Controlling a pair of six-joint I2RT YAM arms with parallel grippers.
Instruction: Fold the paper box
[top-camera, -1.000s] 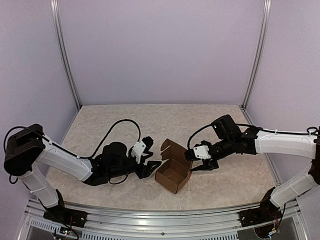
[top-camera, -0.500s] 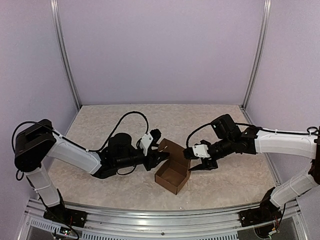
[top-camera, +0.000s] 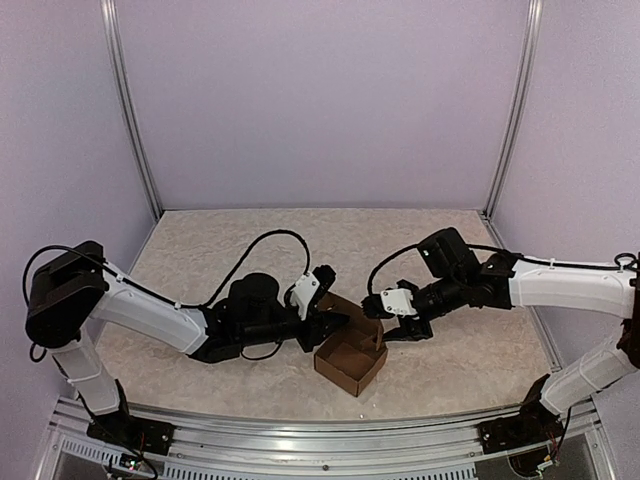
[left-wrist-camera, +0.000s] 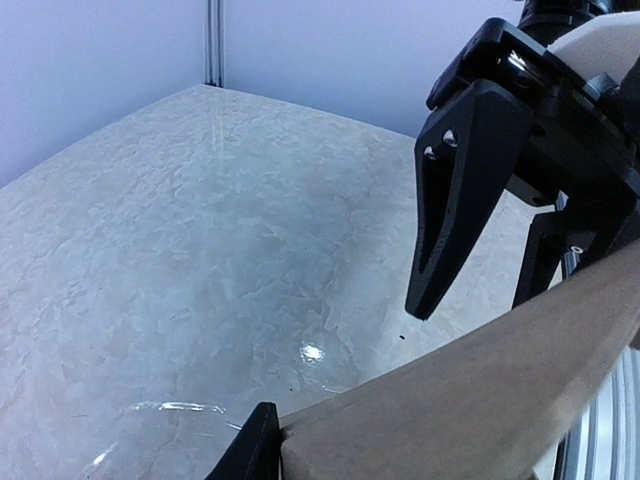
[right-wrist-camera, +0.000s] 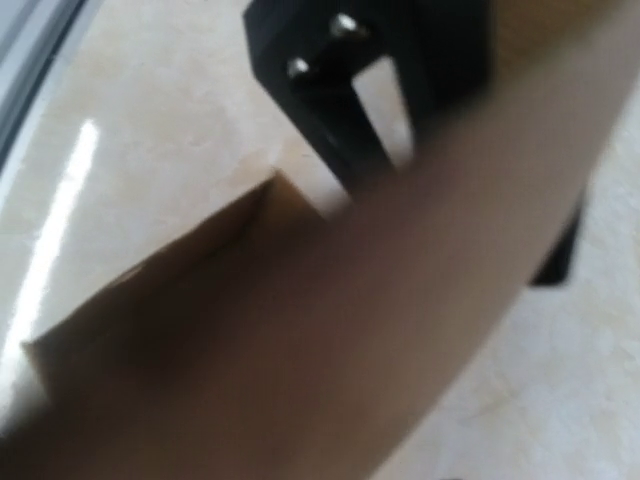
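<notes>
Paper box (top-camera: 350, 366) sits on the table (top-camera: 230, 240), front of centre, right between the two grippers. It is turned corner-on to the near edge, with its top open. Its lid flap (top-camera: 360, 308) stands up along the far side.

In from the left comes the left gripper (top-camera: 333, 304), low over the table with its jaws spread and its tip at the flap's left end. Opposite it, the right gripper (top-camera: 396, 326) has its tips at the flap's right end, just above the box's far right corner. The two are close, nearly facing each other across that flap.

From the left wrist, a brown cardboard edge (left-wrist-camera: 470, 400) sweeps across the lower right. One black fingertip (left-wrist-camera: 255, 450) of the left gripper pokes up at the bottom, touching the end of the cardboard. Beyond the edge is the right gripper, its two black fingers (left-wrist-camera: 460, 190) clearly parted and pointing down behind the cardboard. So it is part shut, not clenched.

The right wrist picture is badly blurred. Cardboard fills most of it in a diagonal band, with one black finger (right-wrist-camera: 340, 90) above the band and a dark shape at the right edge below it. Whether those fingers touch the flap, I cannot tell.
</notes>
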